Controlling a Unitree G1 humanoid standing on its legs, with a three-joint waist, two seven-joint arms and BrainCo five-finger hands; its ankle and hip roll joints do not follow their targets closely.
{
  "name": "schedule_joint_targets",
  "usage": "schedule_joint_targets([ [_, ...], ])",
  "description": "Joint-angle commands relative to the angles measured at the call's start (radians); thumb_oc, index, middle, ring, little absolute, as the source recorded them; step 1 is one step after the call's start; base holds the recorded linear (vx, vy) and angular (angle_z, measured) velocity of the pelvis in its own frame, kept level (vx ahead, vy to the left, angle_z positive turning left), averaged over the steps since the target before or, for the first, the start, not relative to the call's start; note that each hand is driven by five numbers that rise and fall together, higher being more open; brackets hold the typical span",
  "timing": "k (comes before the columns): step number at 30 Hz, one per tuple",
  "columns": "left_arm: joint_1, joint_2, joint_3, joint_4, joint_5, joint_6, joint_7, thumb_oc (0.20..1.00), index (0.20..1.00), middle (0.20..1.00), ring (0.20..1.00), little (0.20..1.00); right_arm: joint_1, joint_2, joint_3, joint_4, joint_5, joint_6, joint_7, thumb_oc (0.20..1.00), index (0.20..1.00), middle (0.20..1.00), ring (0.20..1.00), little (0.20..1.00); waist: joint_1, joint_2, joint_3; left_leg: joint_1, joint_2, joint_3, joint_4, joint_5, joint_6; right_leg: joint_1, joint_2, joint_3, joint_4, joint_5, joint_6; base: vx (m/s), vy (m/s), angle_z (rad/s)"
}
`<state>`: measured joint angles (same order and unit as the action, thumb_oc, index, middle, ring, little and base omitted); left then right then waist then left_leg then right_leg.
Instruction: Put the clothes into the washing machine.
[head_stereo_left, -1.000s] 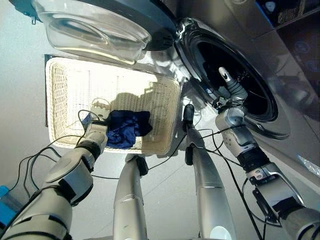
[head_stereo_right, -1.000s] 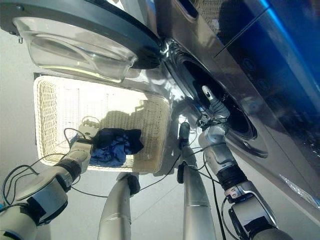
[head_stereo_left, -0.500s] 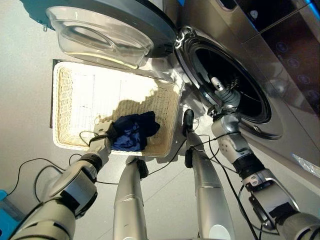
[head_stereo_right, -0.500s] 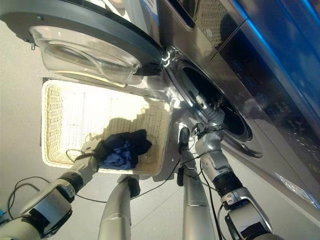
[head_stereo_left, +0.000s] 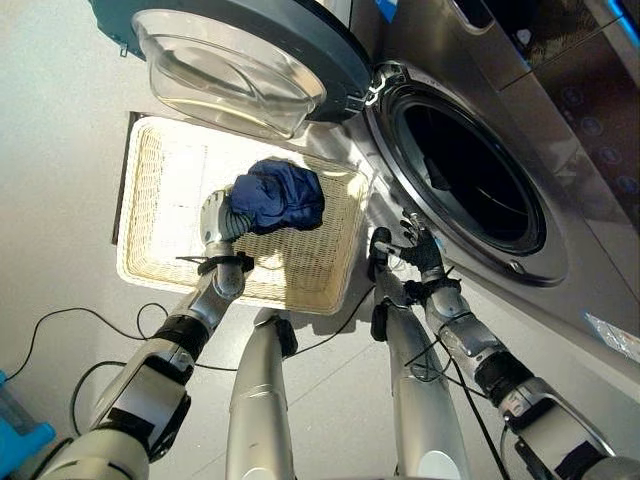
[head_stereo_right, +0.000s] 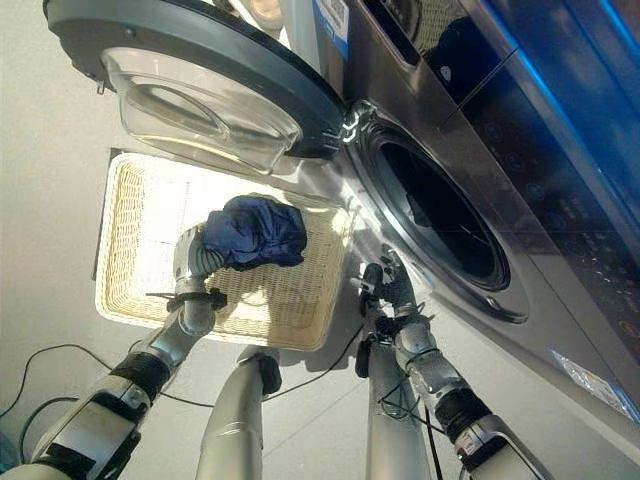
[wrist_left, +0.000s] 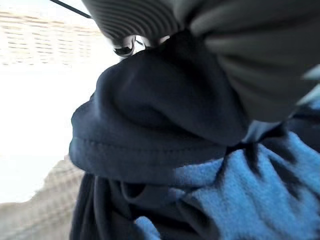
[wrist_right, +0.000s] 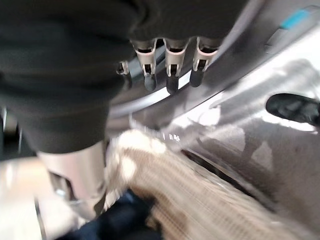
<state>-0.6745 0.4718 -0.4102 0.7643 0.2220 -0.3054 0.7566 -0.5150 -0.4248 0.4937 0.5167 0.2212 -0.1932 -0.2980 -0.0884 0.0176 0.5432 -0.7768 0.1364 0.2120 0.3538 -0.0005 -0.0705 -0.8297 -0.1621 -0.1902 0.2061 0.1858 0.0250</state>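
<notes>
**Blue bundle held above the basket, beside the open washer**

The left hand (head_stereo_left: 222, 222) had its fingers curled round a bunched dark blue garment (head_stereo_left: 279, 196), which hung above the far right part of the wicker basket (head_stereo_left: 160, 275), clear of its floor. Up close, the cloth (wrist_left: 165, 150) showed a dark outer fold and a lighter blue fleecy inner side. The basket sat on the grey floor (head_stereo_left: 50, 150), its right edge near the washing machine (head_stereo_right: 480, 120). The machine's round door (head_stereo_left: 240, 60) stood swung open over the basket's far edge, and the drum opening (head_stereo_left: 470, 175) looked dark inside. The right hand (head_stereo_left: 420, 252) hovered below the drum's lower rim, fingers (wrist_right: 167, 67) loosely extended and holding nothing.
</notes>
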Motion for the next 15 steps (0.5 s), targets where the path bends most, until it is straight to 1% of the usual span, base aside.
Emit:
schedule_joint_targets([
  [1,0.010,0.025,0.026,-0.069,0.004,-0.089,0.001,0.200,0.200,0.200,0.200,0.200,-0.028,-0.056,0.053,-0.050,-0.200,0.019,0.037,1.000,1.000,1.000,1.000,1.000,0.052,-0.004,-0.023,0.013,-0.057,0.022,-0.058,0.024,-0.039,0.026,-0.019,-0.066,0.160,-0.165,0.099,-0.01,-0.056,0.08],
  [3,-0.001,0.036,0.009,-0.088,-0.011,-0.095,-0.035,0.200,0.200,0.200,0.200,0.200,-0.059,-0.076,0.076,-0.048,-0.279,0.031,0.026,1.000,1.000,1.000,1.000,1.000,0.057,-0.004,-0.023,0.014,-0.058,0.019,-0.055,0.021,-0.039,0.028,-0.020,-0.067,0.164,-0.166,0.100,-0.01,-0.049,0.09],
  [4,-0.006,0.038,-0.001,-0.101,-0.017,-0.101,-0.069,0.200,0.200,0.200,0.200,0.200,-0.085,-0.091,0.092,-0.051,-0.307,0.042,0.031,1.000,1.000,1.000,1.000,1.000,0.060,-0.003,-0.023,0.015,-0.058,0.017,-0.054,0.021,-0.038,0.030,-0.022,-0.069,0.166,-0.167,0.101,-0.01,-0.046,0.06],
  [6,-0.021,0.043,-0.022,-0.124,-0.028,-0.098,-0.140,0.200,0.200,0.200,0.200,0.200,-0.135,-0.103,0.111,-0.048,-0.321,0.053,0.050,1.000,1.000,1.000,1.000,1.000,0.066,0.001,-0.023,0.015,-0.059,0.014,-0.054,0.020,-0.037,0.028,-0.023,-0.070,0.168,-0.166,0.102,-0.01,-0.036,0.05],
  [7,-0.027,0.048,-0.031,-0.128,-0.039,-0.103,-0.175,0.200,0.200,0.200,0.200,0.200,-0.156,-0.109,0.117,-0.048,-0.317,0.059,0.055,1.000,1.000,1.000,1.000,1.000,0.069,0.003,-0.023,0.018,-0.060,0.014,-0.055,0.020,-0.037,0.031,-0.023,-0.072,0.166,-0.166,0.102,-0.01,-0.022,0.04],
  [9,-0.035,0.049,-0.045,-0.137,-0.044,-0.104,-0.212,0.200,0.200,0.200,0.200,0.200,-0.182,-0.114,0.122,-0.044,-0.298,0.052,0.061,1.000,1.000,1.000,1.000,1.000,0.072,0.007,-0.023,0.018,-0.060,0.013,-0.056,0.021,-0.037,0.032,-0.024,-0.071,0.165,-0.164,0.103,-0.01,-0.013,0.04],
  [10,-0.053,0.056,-0.068,-0.145,-0.046,-0.098,-0.248,0.200,0.200,0.200,0.200,0.200,-0.216,-0.112,0.126,-0.034,-0.287,0.053,0.053,1.000,1.000,1.000,1.000,1.000,0.075,0.013,-0.023,0.018,-0.061,0.012,-0.051,0.020,-0.036,0.031,-0.025,-0.070,0.171,-0.166,0.103,-0.01,-0.015,0.04],
  [12,-0.067,0.059,-0.085,-0.147,-0.036,-0.099,-0.275,0.200,0.200,0.200,0.200,0.200,-0.245,-0.108,0.126,-0.022,-0.261,0.045,0.060,1.000,1.000,1.000,1.000,1.000,0.079,0.017,-0.023,0.022,-0.063,0.009,-0.053,0.020,-0.035,0.035,-0.025,-0.071,0.169,-0.165,0.104,-0.01,-0.017,0.04],
  [13,-0.077,0.064,-0.099,-0.155,-0.023,-0.092,-0.293,0.200,0.200,0.200,0.200,0.200,-0.262,-0.102,0.127,-0.019,-0.217,0.034,0.074,1.000,1.000,1.000,1.000,1.000,0.081,0.020,-0.023,0.022,-0.064,0.008,-0.051,0.020,-0.035,0.036,-0.027,-0.071,0.169,-0.164,0.104,-0.01,-0.015,0.04],
  [15,-0.083,0.072,-0.109,-0.162,-0.020,-0.088,-0.305,0.200,0.200,0.200,0.200,0.200,-0.271,-0.096,0.125,-0.024,-0.201,0.036,0.082,1.000,1.000,1.000,1.000,1.000,0.082,0.021,-0.023,0.023,-0.065,0.007,-0.048,0.019,-0.036,0.037,-0.026,-0.072,0.171,-0.165,0.103,0.00,0.000,0.00],
])
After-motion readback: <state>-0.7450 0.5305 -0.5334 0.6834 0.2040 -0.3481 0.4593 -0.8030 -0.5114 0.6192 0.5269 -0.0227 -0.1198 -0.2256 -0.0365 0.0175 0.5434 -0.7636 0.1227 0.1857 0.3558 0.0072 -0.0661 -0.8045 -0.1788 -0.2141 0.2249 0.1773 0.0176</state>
